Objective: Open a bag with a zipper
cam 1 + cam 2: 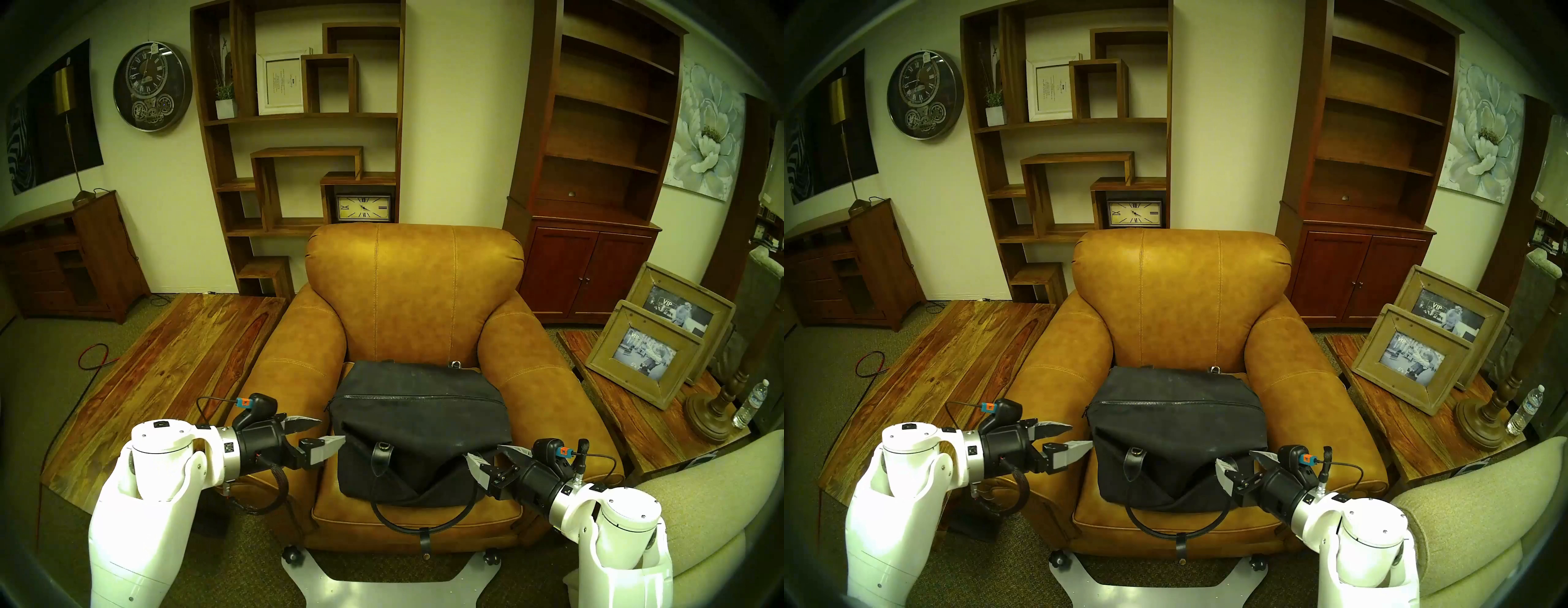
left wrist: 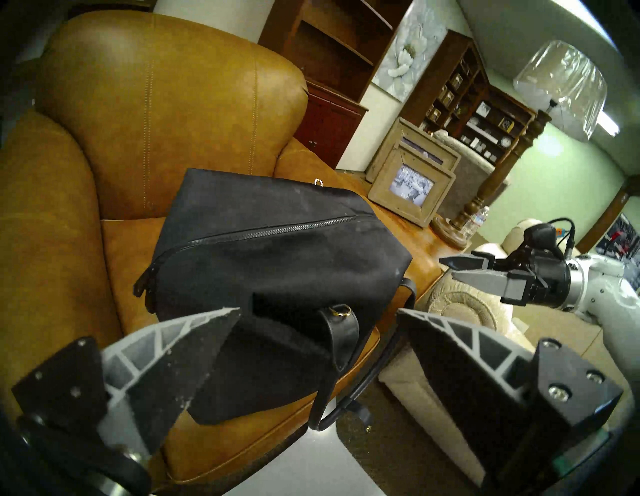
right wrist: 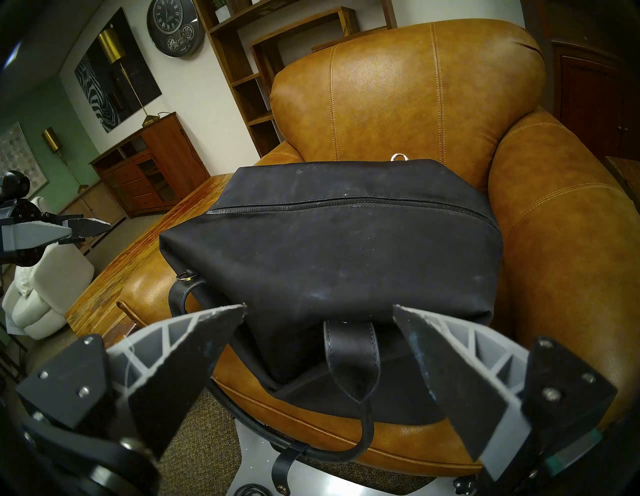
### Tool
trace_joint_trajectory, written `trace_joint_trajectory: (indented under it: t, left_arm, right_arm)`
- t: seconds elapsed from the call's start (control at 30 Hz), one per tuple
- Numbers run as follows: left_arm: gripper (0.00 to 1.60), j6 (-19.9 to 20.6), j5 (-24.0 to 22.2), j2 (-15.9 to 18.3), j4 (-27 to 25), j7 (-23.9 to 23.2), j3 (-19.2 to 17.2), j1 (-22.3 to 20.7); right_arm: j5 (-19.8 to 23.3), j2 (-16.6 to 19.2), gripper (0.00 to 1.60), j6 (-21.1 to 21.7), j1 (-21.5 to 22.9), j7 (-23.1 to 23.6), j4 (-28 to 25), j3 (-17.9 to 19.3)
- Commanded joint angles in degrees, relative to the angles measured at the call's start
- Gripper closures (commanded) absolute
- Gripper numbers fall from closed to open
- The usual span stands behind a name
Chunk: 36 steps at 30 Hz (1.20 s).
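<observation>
A tan leather armchair (image 1: 413, 305) stands on olive carpet (image 1: 46, 361), wooden shelving (image 1: 297, 127) behind it against a cream wall. A round clock (image 1: 152, 89) hangs at left. Two framed photos (image 1: 653, 352) lean on a side table (image 1: 628, 424) at right.

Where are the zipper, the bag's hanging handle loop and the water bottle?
zipper (image 1: 418, 397): head left view, mid-run of the teeth.
handle loop (image 1: 399, 524): head left view, bottom of the loop.
water bottle (image 1: 751, 403): head left view, clear body.
</observation>
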Motion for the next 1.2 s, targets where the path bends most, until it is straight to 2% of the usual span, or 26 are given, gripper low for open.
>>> trace_joint_trajectory:
  t: [0.0, 0.13, 0.23, 0.33, 0.4, 0.53, 0.63, 0.87, 0.93, 1.17]
  left_arm:
    - [0.0, 1.1, -7.2, -0.1, 7.2, -6.7, -3.2, -3.5]
    - [0.0, 1.0, -9.2, 0.2, 11.8, -10.0, -2.5, -5.2]
    - [0.0, 0.7, -7.7, 1.2, 14.8, -10.0, -0.8, -7.2]
    - [0.0, 0.5, -6.2, 1.0, 15.5, -8.5, 0.2, -8.2]
    - [0.0, -0.5, -4.1, 0.7, 16.2, -5.9, 1.5, -9.6]
    - [0.0, -0.7, -3.0, 0.2, 16.3, -4.4, 2.7, -10.6]
    - [0.0, -1.0, -1.5, -1.4, 17.7, -1.3, 4.0, -12.3]
    - [0.0, 0.6, -1.5, -2.6, 21.4, 1.5, 4.0, -15.4]
    - [0.0, 1.0, -1.9, -2.7, 24.4, 1.9, 3.6, -17.3]
    - [0.0, 2.1, -3.7, -2.6, 30.2, 0.9, 2.8, -21.4]
  right_arm:
    - [0.0, -0.1, 0.0, -0.1, 0.2, 0.0, -1.0, 0.0]
    - [0.0, -0.1, 0.0, -0.1, 0.2, 0.0, -1.0, 0.0]
    - [0.0, -0.1, 0.0, -0.1, 0.2, 0.0, -1.0, 0.0]
    - [-0.1, -0.2, 0.0, -0.1, 0.2, 0.0, -1.0, 0.0]
    - [-0.1, -0.2, 0.0, -0.1, 0.2, 0.0, -1.0, 0.1]
    - [-0.1, -0.2, 0.0, -0.1, 0.2, 0.1, -1.0, 0.1]
    - [-0.2, -0.2, 0.0, -0.1, 0.2, 0.1, -1.0, 0.1]
    - [-0.2, -0.3, 0.0, -0.1, 0.2, 0.2, -1.0, 0.1]
    - [-0.2, -0.3, 0.0, -0.1, 0.2, 0.2, -1.0, 0.1]
    - [-0.3, -0.4, 0.0, -0.1, 0.2, 0.3, -0.9, 0.2]
